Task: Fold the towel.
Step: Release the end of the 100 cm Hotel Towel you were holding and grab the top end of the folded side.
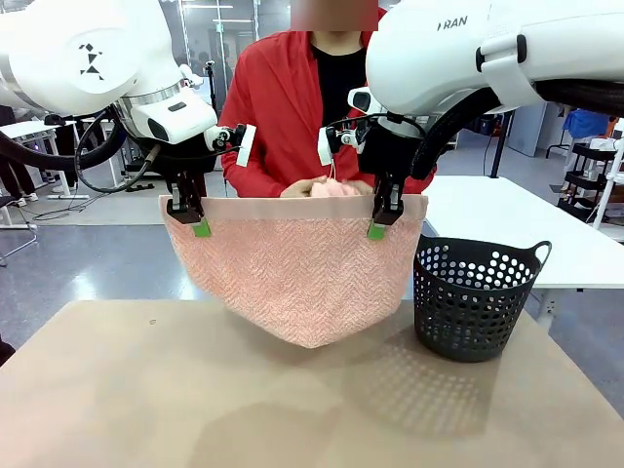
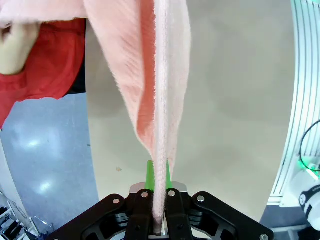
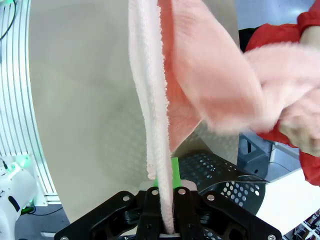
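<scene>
Your left gripper (image 1: 193, 222) and right gripper (image 1: 382, 222) each pinch a top corner of the towel (image 1: 297, 278), which hangs just left of the basket (image 1: 475, 302). Move both level, with the edge taut, so the corners meet squarely.

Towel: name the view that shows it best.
Front view: the towel hangs spread between the left gripper and right gripper, broad face visible. Each wrist view gives an edge-on strip pinched in the jaws; the right one also catches the person's hand on it.
</scene>
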`<state>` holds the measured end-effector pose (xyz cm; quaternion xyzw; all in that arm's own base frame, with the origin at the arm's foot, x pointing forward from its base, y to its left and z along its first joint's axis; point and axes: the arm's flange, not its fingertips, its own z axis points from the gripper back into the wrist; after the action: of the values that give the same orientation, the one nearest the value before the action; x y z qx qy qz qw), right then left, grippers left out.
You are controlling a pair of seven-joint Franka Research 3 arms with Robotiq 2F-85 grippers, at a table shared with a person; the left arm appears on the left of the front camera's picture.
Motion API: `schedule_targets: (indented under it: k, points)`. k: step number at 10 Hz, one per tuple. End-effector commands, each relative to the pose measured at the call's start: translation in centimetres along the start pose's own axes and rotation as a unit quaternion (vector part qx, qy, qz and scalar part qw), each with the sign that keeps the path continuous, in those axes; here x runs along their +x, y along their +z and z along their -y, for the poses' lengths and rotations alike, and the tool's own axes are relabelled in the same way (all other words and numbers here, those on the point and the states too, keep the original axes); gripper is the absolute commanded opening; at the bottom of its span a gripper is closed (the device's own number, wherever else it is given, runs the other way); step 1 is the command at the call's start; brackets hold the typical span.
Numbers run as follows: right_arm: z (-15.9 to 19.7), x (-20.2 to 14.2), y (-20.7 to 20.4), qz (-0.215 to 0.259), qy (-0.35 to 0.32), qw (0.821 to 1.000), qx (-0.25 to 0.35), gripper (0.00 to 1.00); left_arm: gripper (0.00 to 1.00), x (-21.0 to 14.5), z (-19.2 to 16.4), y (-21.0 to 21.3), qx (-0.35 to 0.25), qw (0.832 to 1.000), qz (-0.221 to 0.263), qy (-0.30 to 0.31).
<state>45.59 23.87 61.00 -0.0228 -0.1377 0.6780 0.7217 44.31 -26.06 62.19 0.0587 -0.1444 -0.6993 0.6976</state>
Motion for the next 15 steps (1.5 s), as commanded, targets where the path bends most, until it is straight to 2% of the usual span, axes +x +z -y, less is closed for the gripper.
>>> schedule_targets:
  k: [1,15]
  points:
    - [0.0,-0.05,0.01,-0.001,0.0,1.0,0.001,0.0,0.0,-0.12,-0.04,0.16,0.002,1.0,0.0,0.001]
    - [0.0,-0.05,0.01,-0.001,0.0,1.0,0.001,0.0,0.0,-0.12,-0.04,0.16,0.002,1.0,0.0,0.001]
